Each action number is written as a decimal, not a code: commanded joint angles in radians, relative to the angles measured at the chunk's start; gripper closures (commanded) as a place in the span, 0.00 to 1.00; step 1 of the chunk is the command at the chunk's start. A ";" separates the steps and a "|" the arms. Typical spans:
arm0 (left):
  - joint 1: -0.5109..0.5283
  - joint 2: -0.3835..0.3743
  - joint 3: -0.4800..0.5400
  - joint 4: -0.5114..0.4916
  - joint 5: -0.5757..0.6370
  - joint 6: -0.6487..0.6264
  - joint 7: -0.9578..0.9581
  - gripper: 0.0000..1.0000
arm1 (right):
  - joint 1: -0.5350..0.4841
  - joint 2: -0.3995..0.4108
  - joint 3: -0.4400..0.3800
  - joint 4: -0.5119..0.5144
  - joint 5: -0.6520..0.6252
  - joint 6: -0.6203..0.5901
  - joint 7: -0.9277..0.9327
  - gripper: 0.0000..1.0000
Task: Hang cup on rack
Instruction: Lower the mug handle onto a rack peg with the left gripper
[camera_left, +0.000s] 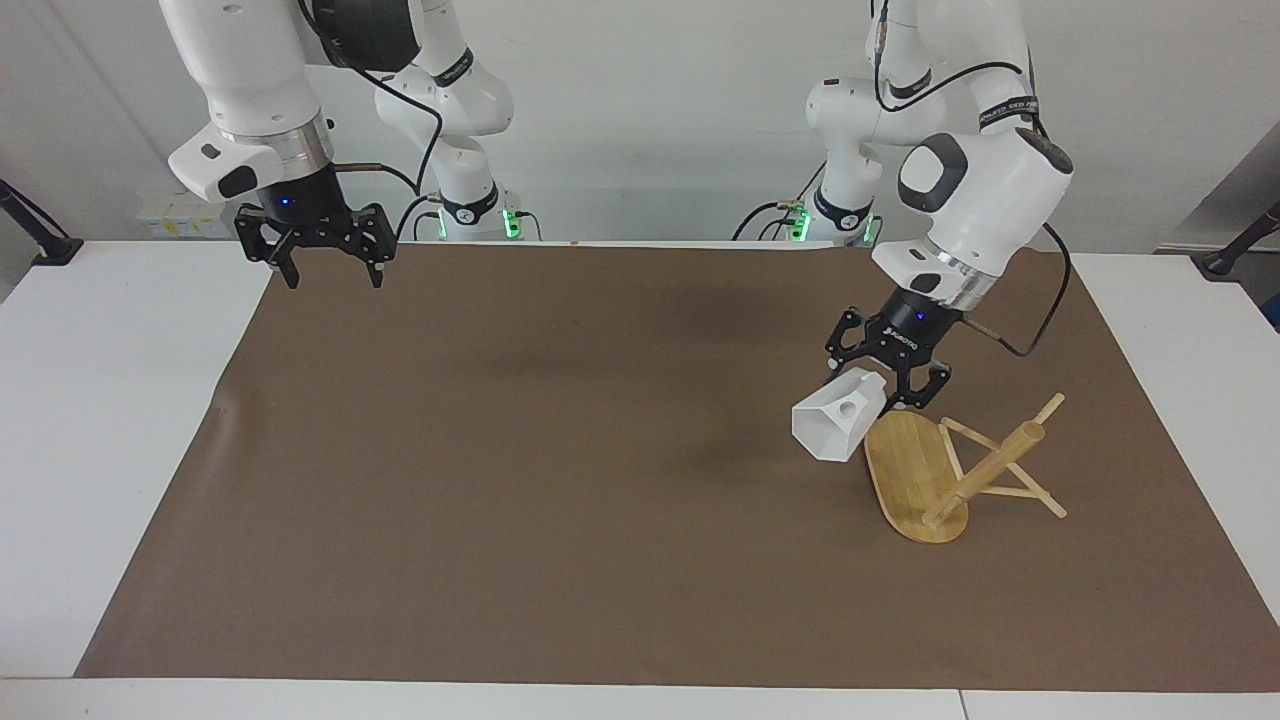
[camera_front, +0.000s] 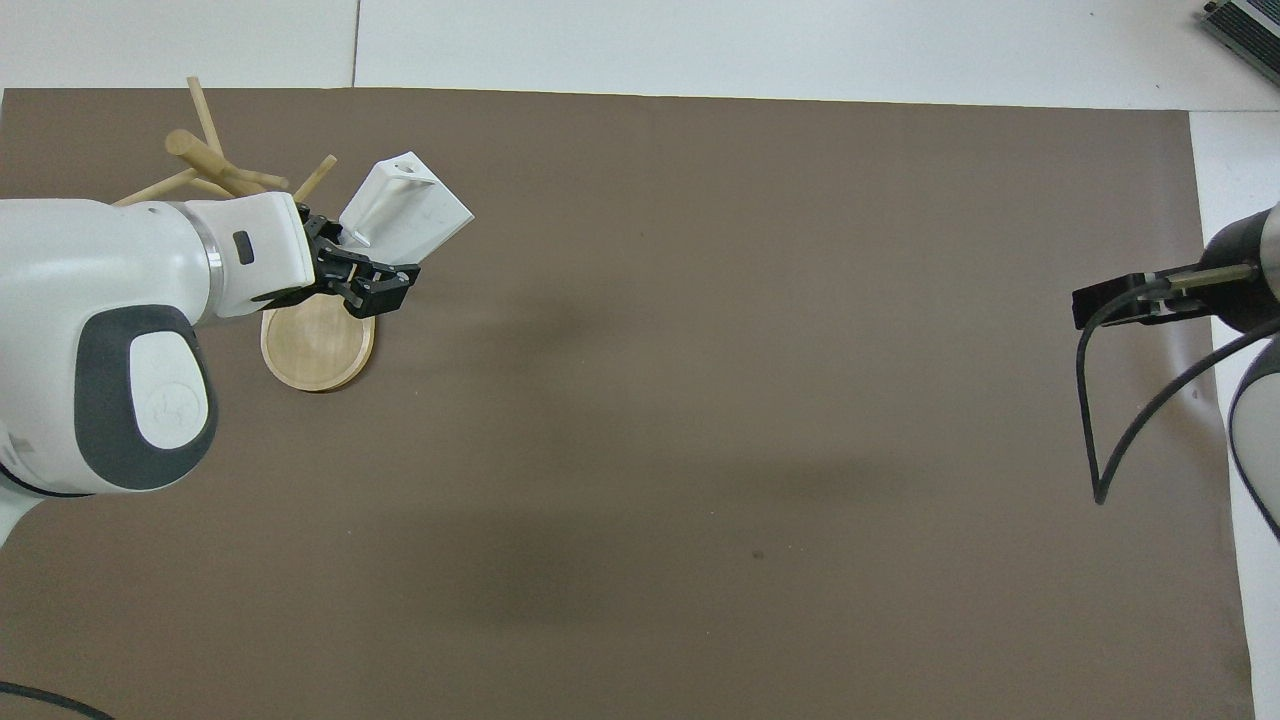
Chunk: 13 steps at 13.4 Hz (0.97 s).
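The white faceted cup (camera_left: 835, 425) hangs tilted in the air, its mouth turned down and toward the middle of the table, with its holed handle on top. My left gripper (camera_left: 893, 392) is shut on the cup's narrow end, just over the nearer end of the rack's oval base (camera_left: 905, 470). The bamboo rack's post (camera_left: 985, 470) and thin pegs stand at the left arm's end of the table. In the overhead view the cup (camera_front: 410, 205) lies beside the rack's pegs (camera_front: 200, 155). My right gripper (camera_left: 325, 272) is open and empty, high over the mat's corner by its own base.
A brown mat (camera_left: 560, 480) covers most of the white table (camera_left: 110, 420). Nothing else lies on it.
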 joint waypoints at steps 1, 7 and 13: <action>0.001 0.019 0.001 0.014 0.033 0.049 -0.097 1.00 | -0.003 0.014 0.004 0.036 0.015 -0.037 0.018 0.00; 0.051 0.004 0.000 -0.018 0.033 0.092 -0.157 1.00 | -0.066 0.010 -0.019 0.020 0.016 -0.031 -0.031 0.00; 0.093 -0.038 0.000 -0.096 0.032 0.117 -0.289 1.00 | -0.077 0.004 -0.036 0.021 0.018 -0.028 -0.091 0.00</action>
